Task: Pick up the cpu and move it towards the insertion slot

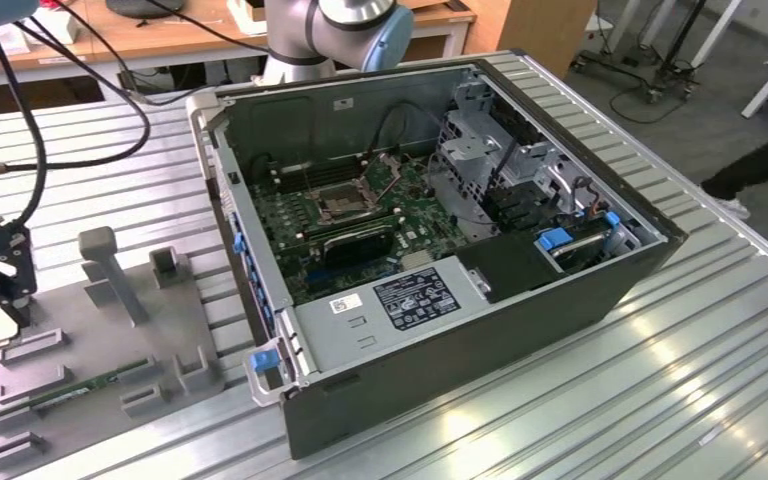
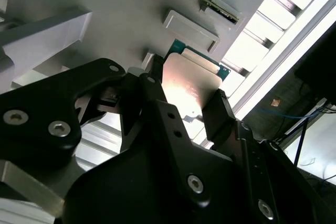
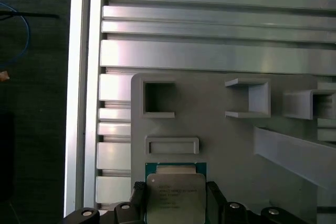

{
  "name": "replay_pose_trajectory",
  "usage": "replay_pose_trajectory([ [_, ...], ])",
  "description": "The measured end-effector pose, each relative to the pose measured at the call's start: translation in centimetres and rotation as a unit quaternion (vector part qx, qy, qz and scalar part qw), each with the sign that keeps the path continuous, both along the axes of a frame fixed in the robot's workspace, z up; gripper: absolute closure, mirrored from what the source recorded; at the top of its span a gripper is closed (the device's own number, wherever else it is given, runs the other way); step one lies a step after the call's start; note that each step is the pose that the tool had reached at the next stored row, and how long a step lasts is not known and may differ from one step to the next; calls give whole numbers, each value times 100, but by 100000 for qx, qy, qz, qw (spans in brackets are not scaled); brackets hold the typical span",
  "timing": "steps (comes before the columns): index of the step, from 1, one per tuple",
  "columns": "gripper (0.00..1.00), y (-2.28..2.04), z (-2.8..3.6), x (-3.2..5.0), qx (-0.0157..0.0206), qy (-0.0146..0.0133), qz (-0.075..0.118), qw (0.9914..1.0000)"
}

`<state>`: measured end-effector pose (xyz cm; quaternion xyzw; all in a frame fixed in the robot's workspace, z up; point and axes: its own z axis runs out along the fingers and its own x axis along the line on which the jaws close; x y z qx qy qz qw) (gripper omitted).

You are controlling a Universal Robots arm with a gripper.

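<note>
Grip comes first here. In the first wrist view the hand has its two black fingers against opposite edges of the cpu, pinching the chip rather than standing wide of it. The cpu is held raised off its nest on the grey fixture plate, silvery top up, with a thin green edge showing on the side away from the hand.

We judge that the step goes well if the pinch is even on both edges and the chip is kept level, rising straight off the plate so that no corner catches on the shallow rectangular recess just beside it. The insertion slot lies well apart from the hand, on the board inside the open computer case, so the hold must be firm enough for a carry over the case wall.

By our count:
- One cpu and one insertion slot.
- One hand with two fingers.
- One green memory stick lying on the fixture plate.
- One open case on the ribbed metal worktop.
- In the first wrist view, the plate has one square pocket, one shallow recess and two open-sided brackets.
</note>
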<state>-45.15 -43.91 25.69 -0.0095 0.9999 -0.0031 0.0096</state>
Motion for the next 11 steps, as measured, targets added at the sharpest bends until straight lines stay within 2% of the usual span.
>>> replay_pose_trajectory([
  [11, 46, 0, 230, 0, 4, -5, -3, 100000],
])
